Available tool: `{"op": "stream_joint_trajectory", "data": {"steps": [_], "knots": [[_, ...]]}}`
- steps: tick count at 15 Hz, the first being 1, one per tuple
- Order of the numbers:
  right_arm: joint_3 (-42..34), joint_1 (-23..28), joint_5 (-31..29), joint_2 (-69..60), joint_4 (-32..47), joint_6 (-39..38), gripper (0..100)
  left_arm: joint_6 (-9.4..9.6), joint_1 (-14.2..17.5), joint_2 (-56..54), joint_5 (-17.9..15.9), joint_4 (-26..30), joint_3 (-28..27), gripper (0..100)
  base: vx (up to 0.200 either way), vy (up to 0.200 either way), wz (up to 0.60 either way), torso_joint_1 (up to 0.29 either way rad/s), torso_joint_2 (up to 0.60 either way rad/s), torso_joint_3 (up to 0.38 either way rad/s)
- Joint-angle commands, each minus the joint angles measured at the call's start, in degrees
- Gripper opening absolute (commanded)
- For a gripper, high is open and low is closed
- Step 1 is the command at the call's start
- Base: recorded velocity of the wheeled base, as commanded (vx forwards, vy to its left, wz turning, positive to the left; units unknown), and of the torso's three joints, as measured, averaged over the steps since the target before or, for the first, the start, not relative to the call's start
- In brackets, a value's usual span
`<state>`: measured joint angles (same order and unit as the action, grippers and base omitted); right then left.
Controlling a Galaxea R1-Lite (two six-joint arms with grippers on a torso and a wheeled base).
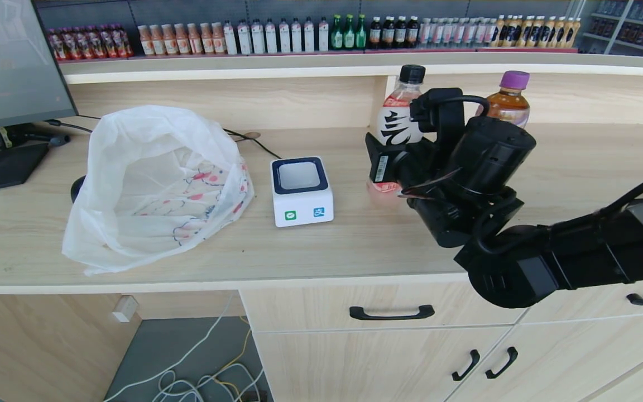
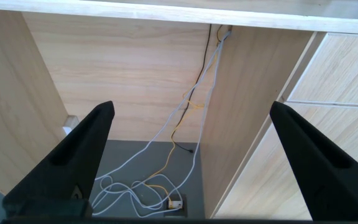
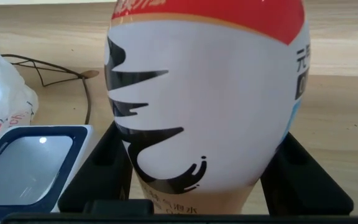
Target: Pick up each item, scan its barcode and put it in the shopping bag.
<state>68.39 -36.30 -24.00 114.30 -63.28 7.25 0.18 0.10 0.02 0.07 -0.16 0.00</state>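
The bottle (image 1: pixel 399 120) is gripped firmly by the right end effector (image 1: pixel 388 167); its barcode must next be presented to the scanner (image 1: pixel 301 191).

We face a pale wooden counter (image 1: pixel 355 251), a raised ledge (image 1: pixel 243 70) behind it, shelved drinks (image 1: pixel 277 36) along the far wall, drawers (image 1: pixel 310 315) with black handles (image 1: pixel 391 312) below, loose cables (image 1: pixel 185 385) on grey floor (image 1: pixel 154 340).

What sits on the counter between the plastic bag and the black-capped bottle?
A white scanner stands on the counter between the bag and the bottle; the head view shows it.
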Motion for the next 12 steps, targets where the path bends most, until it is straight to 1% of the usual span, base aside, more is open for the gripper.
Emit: {"op": "stream_joint_trajectory", "data": {"steps": [1, 3, 4, 5, 6, 9, 12], "knots": [[-0.6, -1.4, -0.2, -2.2, -0.7, 0.8, 0, -0.01, 0.0, 0.0, 0.0, 0.0, 0.0, 100, 0.000, 0.000, 0.00, 0.000, 0.00, 0.000], [-1.9, -2.2, -0.2, -3.4, -1.8, 2.9, 0, -0.01, 0.0, 0.0, 0.0, 0.0, 0.0, 100, 0.000, 0.000, 0.00, 0.000, 0.00, 0.000], [-4.5, -3.2, -0.2, -5.2, -3.3, 4.9, 0, -0.01, 0.0, 0.0, 0.0, 0.0, 0.0, 100, 0.000, 0.000, 0.00, 0.000, 0.00, 0.000], [-5.3, -3.5, -0.2, -5.8, -3.7, 5.2, 0, -0.01, 0.0, 0.0, 0.0, 0.0, 0.0, 100, 0.000, 0.000, 0.00, 0.000, 0.00, 0.000], [-7.9, -4.3, -0.2, -8.0, -4.7, 6.3, 0, -0.01, 0.0, 0.0, 0.0, 0.0, 0.0, 100, 0.000, 0.000, 0.00, 0.000, 0.00, 0.000], [-14.6, -4.2, -0.1, -13.8, -5.4, 8.3, 0, -0.01, 0.0, 0.0, 0.0, 0.0, 0.0, 100, 0.000, 0.000, 0.00, 0.000, 0.00, 0.000], [-20.3, -6.4, 0.4, -19.0, -6.1, 8.5, 0, -0.01, 0.0, 0.0, 0.0, 0.0, 0.0, 100, 0.000, 0.000, 0.00, 0.000, 0.00, 0.000]]}}
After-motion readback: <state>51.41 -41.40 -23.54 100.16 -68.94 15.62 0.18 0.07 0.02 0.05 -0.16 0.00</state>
